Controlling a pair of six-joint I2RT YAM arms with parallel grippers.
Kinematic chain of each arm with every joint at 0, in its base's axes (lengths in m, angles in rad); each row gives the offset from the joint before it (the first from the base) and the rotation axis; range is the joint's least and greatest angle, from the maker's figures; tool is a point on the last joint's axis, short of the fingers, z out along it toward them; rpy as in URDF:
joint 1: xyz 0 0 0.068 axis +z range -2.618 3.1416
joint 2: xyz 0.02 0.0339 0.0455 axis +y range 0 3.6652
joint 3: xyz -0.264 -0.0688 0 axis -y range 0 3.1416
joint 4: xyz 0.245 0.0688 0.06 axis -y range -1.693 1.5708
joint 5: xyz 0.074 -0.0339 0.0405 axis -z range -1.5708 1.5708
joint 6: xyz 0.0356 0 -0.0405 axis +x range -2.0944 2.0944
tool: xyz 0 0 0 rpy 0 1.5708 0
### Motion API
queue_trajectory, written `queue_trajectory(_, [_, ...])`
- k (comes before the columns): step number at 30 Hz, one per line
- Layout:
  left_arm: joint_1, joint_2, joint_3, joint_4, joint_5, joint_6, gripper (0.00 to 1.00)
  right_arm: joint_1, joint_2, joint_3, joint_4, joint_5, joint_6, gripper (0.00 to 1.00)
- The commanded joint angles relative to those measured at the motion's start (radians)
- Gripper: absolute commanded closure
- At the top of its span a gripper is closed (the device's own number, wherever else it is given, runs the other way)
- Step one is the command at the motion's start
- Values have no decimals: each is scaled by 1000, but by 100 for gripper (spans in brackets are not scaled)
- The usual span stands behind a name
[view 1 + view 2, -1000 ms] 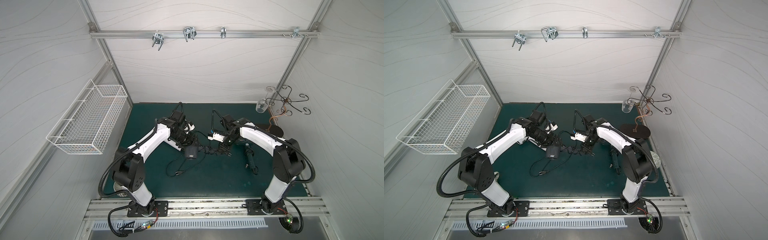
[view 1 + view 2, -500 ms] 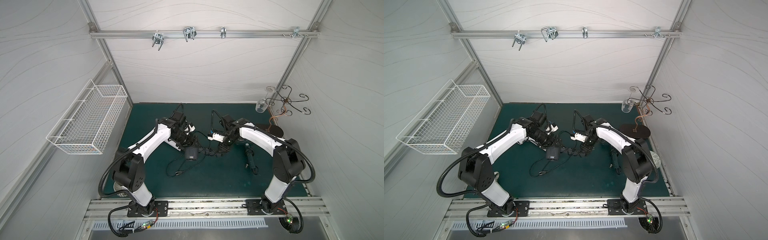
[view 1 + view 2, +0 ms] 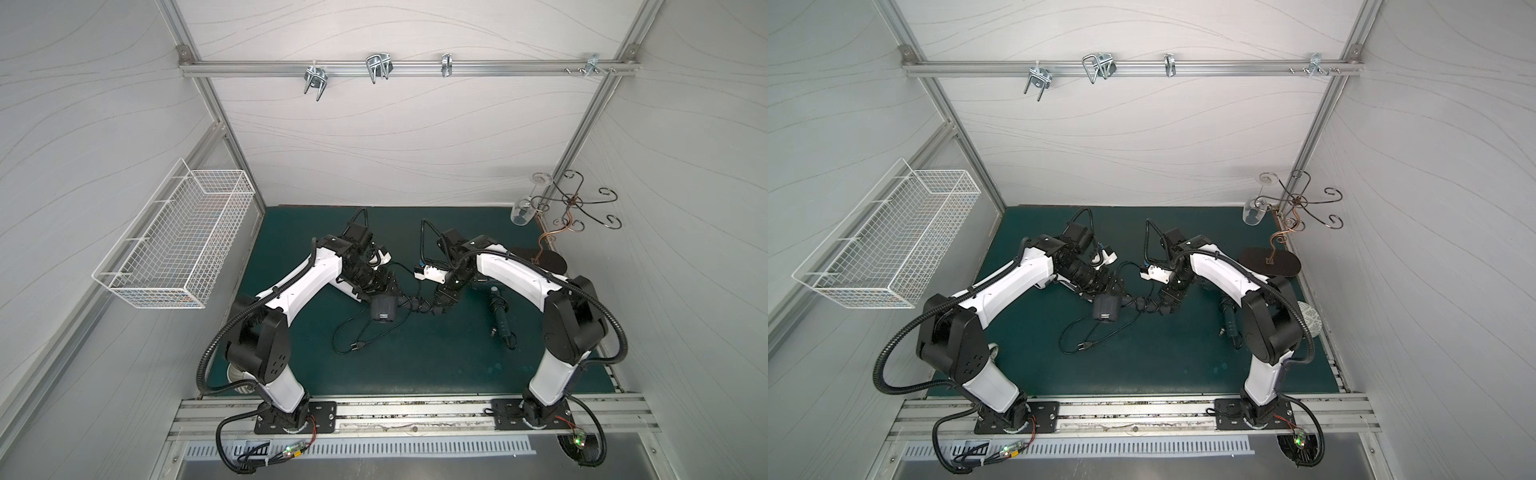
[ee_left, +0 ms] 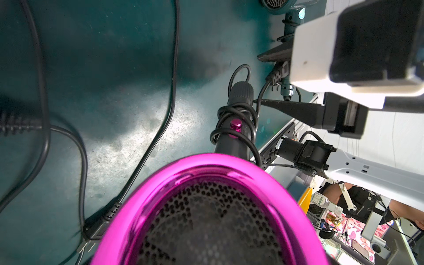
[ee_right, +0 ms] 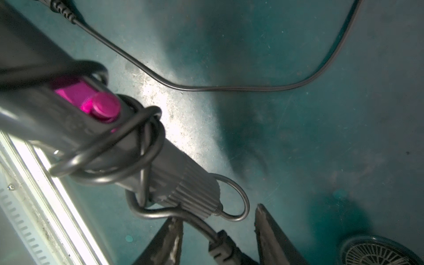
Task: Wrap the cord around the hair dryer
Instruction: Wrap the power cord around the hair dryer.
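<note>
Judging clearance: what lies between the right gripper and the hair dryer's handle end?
Only the cord, looping off the hair dryer handle and through the right gripper's open jaws; right wrist view.

Basket: white wire basket, hung on the left wall.
Rail: aluminium bar across the back wall, carrying metal hooks.
Rack: scrolled wire stand on a dark oval base, far right corner; a wine glass hangs from it upside down.
Mat: green mat; a teal dryer lies on it.
Right edge: patterned round thing, perhaps a bowl, mostly hidden.
</note>
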Motion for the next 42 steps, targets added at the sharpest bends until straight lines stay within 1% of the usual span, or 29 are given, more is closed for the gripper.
queue_trajectory(1, [-35,-7,37,38,224,27,100,15,30,26,36,-14,-29,49])
queue_trajectory(6, [-37,0,38,37,227,27,100,15,35,21,31,8,-31,48])
queue_trajectory(16, [-37,5,41,37,234,29,100,16,51,37,30,57,-20,38])
queue_trajectory(28, [-41,4,30,54,246,17,100,24,59,64,12,91,-24,34])
queue_trajectory(34, [-42,7,-11,121,267,-44,100,32,50,45,3,94,-20,33])
queue_trajectory(42, [-40,-3,-58,210,284,-185,100,33,17,-22,1,83,2,32])
